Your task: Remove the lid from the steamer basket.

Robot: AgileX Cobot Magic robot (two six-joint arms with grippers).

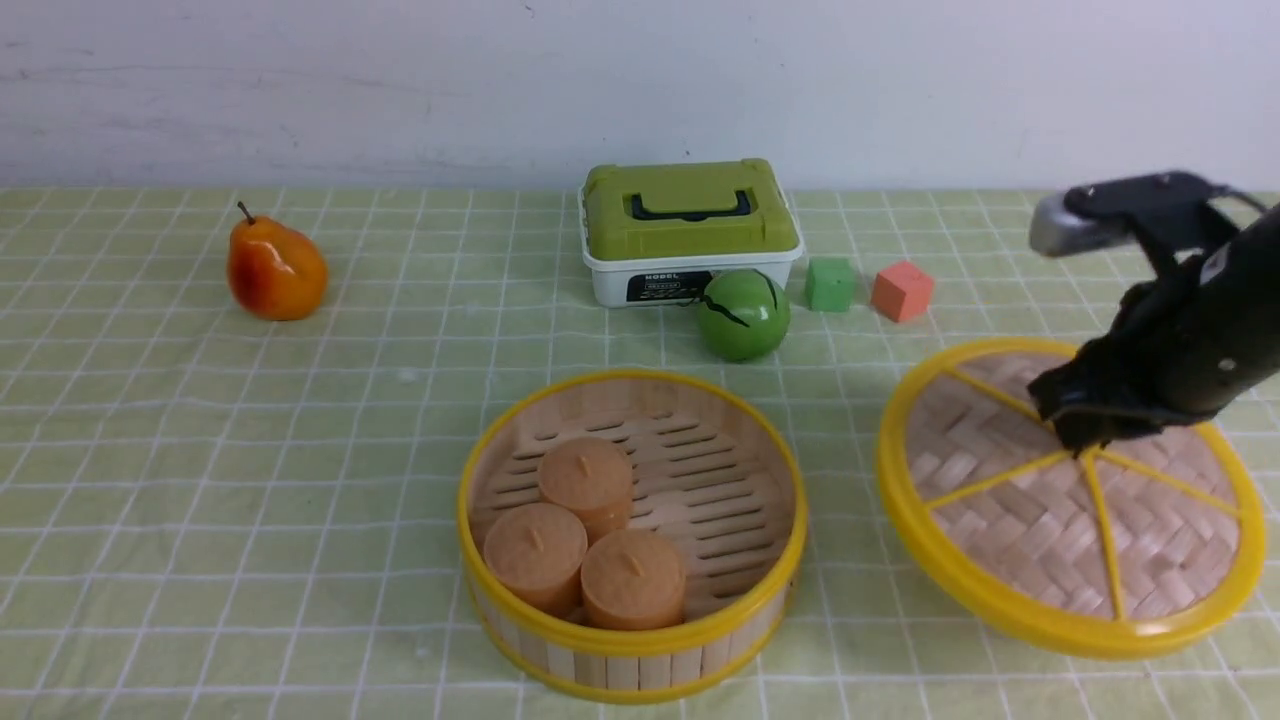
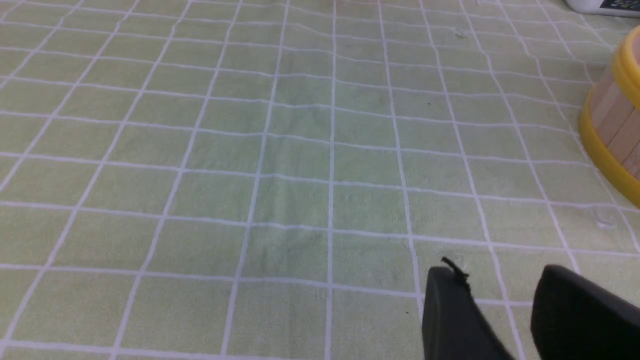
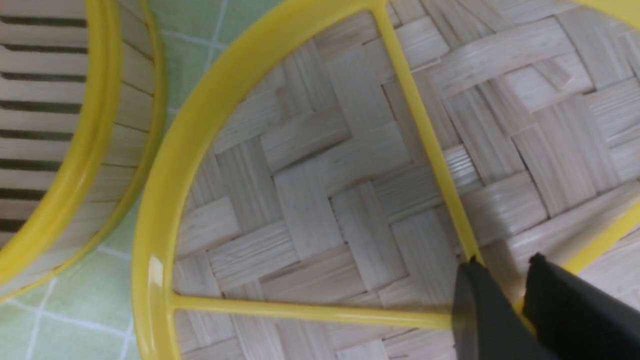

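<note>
Right pincer (image 1: pixel 1085 438) narrow; we mark it as clamped on the yellow centre knob of the flat round woven pale-bamboo lid (image 1: pixel 1040 520) with yellow rim and spokes. In the right wrist view its two black fingers (image 3: pixel 480 310) stand close together, with a sliver of yellow between them where the spokes meet. The lid is off and to the right of the round bamboo-slat steamer basket (image 1: pixel 630 660) with yellow rims. It is just beside the basket, not touching: a strip of cloth shows between the two rims. The lid is held with the edge toward the basket no lower than the other side. We cannot tell if that edge touches the bench (image 1: pixel 300 450), which has pale green cloth with a white grid.

Left pincer (image 2: pixel 497 275) shows only in the left wrist view. Its black fingers are parted with bare cloth between them, holding nothing, well apart from the basket wall.

Inside the open basket are three orange-tan cylinders (image 1: pixel 590 480) with small stubs on top, bunched at its front left and touching each other. Behind the basket is a green ball (image 1: pixel 743 314) with dark crack lines. Right behind that is a white box (image 1: pixel 690 225) with a green top and black handle. Behind and right of the basket are a small green cube (image 1: pixel 830 284) and an orange-red cube (image 1: pixel 902 291), side by side and apart. Far behind-left of the basket stands an orange-yellow pear (image 1: pixel 276 268), upright.
</note>
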